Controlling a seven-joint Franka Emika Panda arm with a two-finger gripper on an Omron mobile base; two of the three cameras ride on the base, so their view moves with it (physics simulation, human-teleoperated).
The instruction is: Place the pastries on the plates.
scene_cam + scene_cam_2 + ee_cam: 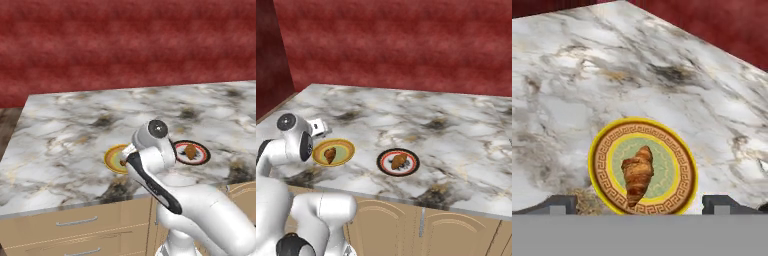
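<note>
Blocking much of the yellow-rimmed plate (114, 158) in the left base view, the arm's white wrist is covering the plate's right side and whatever is lying on it. In the right base view that plate (344, 156) is showing whole, with one pastry (330, 155) sitting on its green centre. The hand view is looking down on the same pastry (637, 174), tapered end toward the camera, resting inside the patterned ring of the plate (677, 150). The gripper (640, 204) is hanging above the plate's near edge with its two dark tips spread wide, one at each side, pinching nothing and touching nothing. The arm is folding back over the counter (456, 135) edge, elbow high, hand tilting forward and down. Just beside, the red-rimmed plate (408, 169) is carrying the second pastry (399, 161), also showing in the left base view (190, 150).
</note>
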